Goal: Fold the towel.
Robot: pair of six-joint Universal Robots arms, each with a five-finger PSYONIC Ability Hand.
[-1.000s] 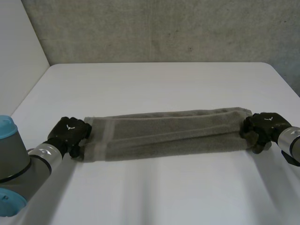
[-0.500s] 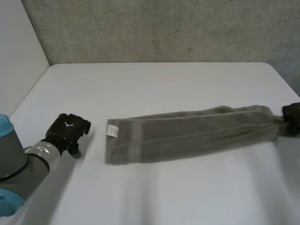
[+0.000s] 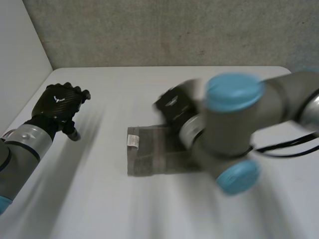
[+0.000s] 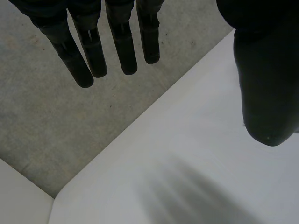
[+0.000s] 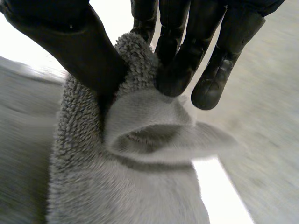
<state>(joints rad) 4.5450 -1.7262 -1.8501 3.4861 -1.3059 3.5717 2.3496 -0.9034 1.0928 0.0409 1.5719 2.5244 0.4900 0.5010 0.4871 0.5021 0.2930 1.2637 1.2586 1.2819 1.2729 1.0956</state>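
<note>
Left hand [image 3: 59,102] raised off to the left side, fingers [image 4: 124,42] straight and spread apart from the thumb, holding nothing; right arm [image 3: 234,124] bent across the middle, right hand [image 3: 172,106] pinching the towel [image 5: 135,154] between thumb and curled fingers.

this looks like a robotics lab or test cell rather than a home. a bare white desk [image 3: 149,94] stands against a rough grey concrete wall [image 3: 174,30], with a plain white panel [image 3: 20,45] closing off one side. two machine arms with grey joints and light-blue caps, the left arm [image 3: 25,144] and the right arm [image 3: 234,124], reach over the desk, where one grey towel [image 3: 149,157] lies.
</note>
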